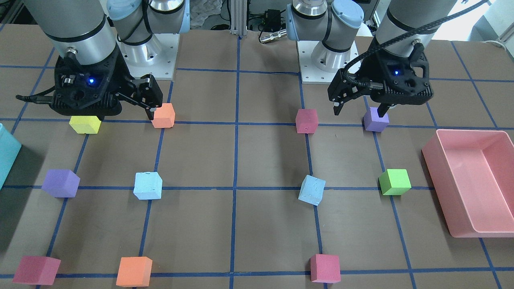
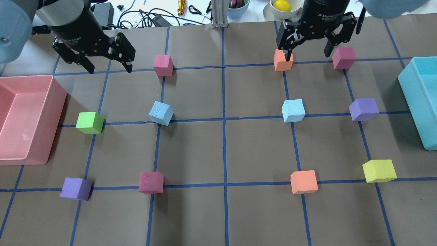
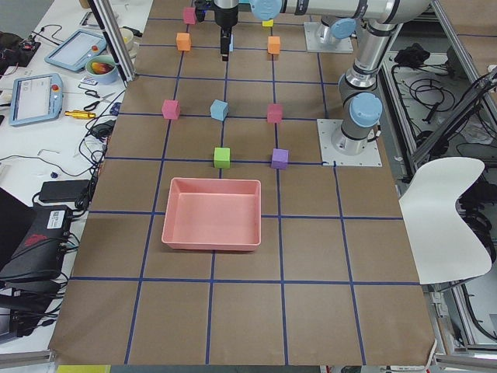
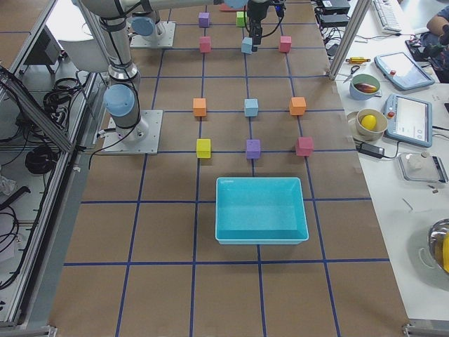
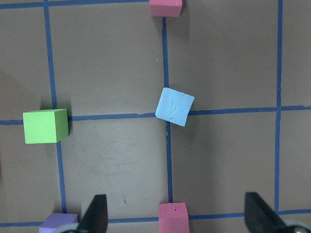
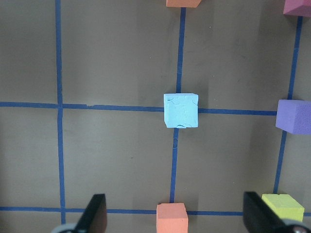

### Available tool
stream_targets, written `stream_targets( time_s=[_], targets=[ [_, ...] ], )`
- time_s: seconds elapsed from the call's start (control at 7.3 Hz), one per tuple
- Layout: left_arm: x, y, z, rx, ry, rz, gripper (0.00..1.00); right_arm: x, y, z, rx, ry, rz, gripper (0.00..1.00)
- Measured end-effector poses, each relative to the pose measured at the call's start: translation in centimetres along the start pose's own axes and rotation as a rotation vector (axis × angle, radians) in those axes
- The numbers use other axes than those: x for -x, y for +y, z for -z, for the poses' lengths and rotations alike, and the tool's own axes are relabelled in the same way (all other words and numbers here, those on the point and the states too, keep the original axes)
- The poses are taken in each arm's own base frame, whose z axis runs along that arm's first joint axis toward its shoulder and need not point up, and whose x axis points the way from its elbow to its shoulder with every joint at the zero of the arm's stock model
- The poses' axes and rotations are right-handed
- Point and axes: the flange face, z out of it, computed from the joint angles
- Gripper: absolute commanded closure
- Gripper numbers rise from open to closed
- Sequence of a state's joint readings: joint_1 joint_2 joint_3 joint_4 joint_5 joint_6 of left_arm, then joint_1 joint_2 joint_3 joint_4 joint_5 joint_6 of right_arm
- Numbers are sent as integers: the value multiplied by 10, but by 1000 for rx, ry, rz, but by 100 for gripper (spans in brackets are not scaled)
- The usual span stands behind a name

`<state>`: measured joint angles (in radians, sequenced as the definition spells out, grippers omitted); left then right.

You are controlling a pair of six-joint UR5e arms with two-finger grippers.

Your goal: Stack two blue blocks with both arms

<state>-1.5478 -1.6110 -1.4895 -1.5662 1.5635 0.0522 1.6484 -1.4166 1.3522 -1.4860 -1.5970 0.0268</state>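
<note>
Two pale blue blocks lie on the table's middle row. One blue block (image 2: 160,113) is on my left side, turned askew; it also shows in the left wrist view (image 5: 174,107) and the front view (image 1: 312,190). The other blue block (image 2: 293,110) is on my right side, square to the grid (image 6: 181,110) (image 1: 148,186). My left gripper (image 2: 110,69) (image 1: 360,112) is open and empty, high above the table. My right gripper (image 2: 308,56) (image 1: 126,117) is also open and empty, high above the table. Each block lies ahead of its gripper's fingers (image 5: 97,216) (image 6: 95,213).
A pink bin (image 2: 51,112) stands at the left edge and a teal bin (image 2: 414,102) at the right edge. Green (image 2: 89,122), purple (image 2: 364,109), magenta (image 2: 163,65), orange (image 2: 283,60) and yellow (image 2: 379,170) cubes sit on grid crossings around the blue blocks.
</note>
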Motion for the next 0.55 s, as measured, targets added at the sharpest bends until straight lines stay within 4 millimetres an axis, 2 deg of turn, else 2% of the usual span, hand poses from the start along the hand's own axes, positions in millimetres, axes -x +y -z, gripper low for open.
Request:
stream_targets(
  time_s=[0.55],
  targets=[
    [0,-3,-7,13,2,-4,0,-1,-6,-7,1,6,0,0]
  ],
)
